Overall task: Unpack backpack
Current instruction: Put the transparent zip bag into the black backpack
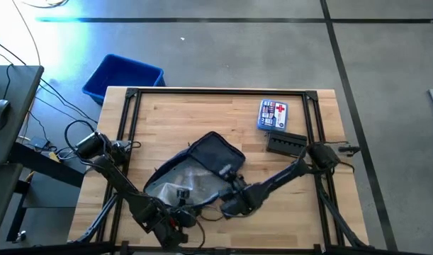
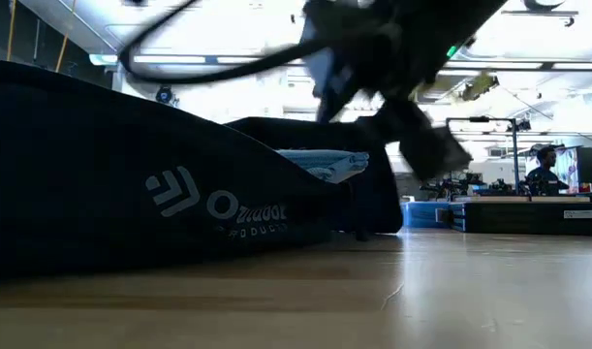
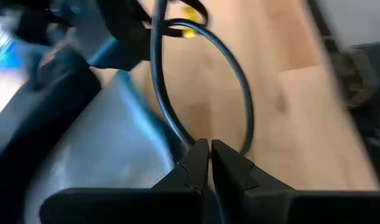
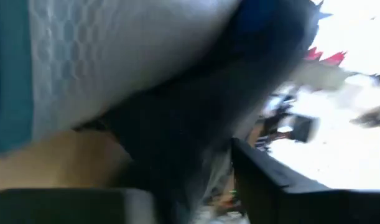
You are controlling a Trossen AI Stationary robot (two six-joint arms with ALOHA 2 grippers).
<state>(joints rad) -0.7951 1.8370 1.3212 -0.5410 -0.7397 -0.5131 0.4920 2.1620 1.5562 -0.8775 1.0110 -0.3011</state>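
Observation:
The dark navy backpack (image 1: 212,157) lies flat in the middle of the table, its white logo (image 2: 194,199) facing the low view. A greyish panel of the backpack shows inside its navy rim. My right gripper (image 1: 229,197) is at the backpack's near-right edge, with dark fabric between its fingers. My left gripper (image 3: 209,158) is shut beside the backpack (image 3: 96,162) near the table's front edge. A black cable loop (image 3: 205,81) from one of my arms hangs above the table just beyond its tips. My right gripper has the backpack's dark fabric (image 4: 177,155) between its two fingers at the near-right edge, coming in slanting down from the table's right. The picture is blurred, so layers do not show. The backpack stays lying on the table. My left gripper: the cable loop runs behind its fingertips (image 3: 196,155); whether they touch it I cannot tell.
A white and blue box with a red cross (image 1: 273,115) and a flat black object (image 1: 285,144) lie at the far right. A blue bin (image 1: 122,76) stands on the floor beyond the table's far left corner. Bare wood (image 1: 188,117) shows along the far side.

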